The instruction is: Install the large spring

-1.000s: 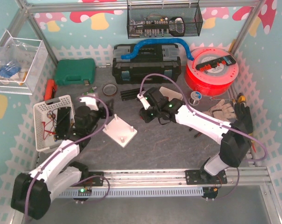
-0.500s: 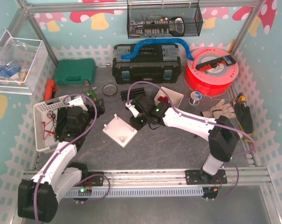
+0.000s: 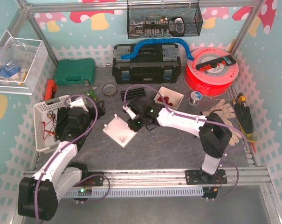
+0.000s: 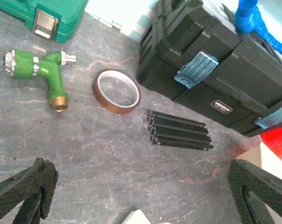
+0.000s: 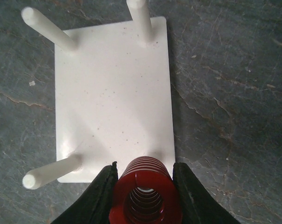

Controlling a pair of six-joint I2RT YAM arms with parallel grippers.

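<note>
Spring (image 5: 145, 201) clamped in right pincer (image 5: 144, 169) at peg plate (image 5: 113, 93) edge; left pincer (image 4: 143, 184) apart, tape roll (image 4: 116, 91) ahead.

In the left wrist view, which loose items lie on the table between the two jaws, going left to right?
Green hose nozzle → tape ring → black slotted rail.
</note>
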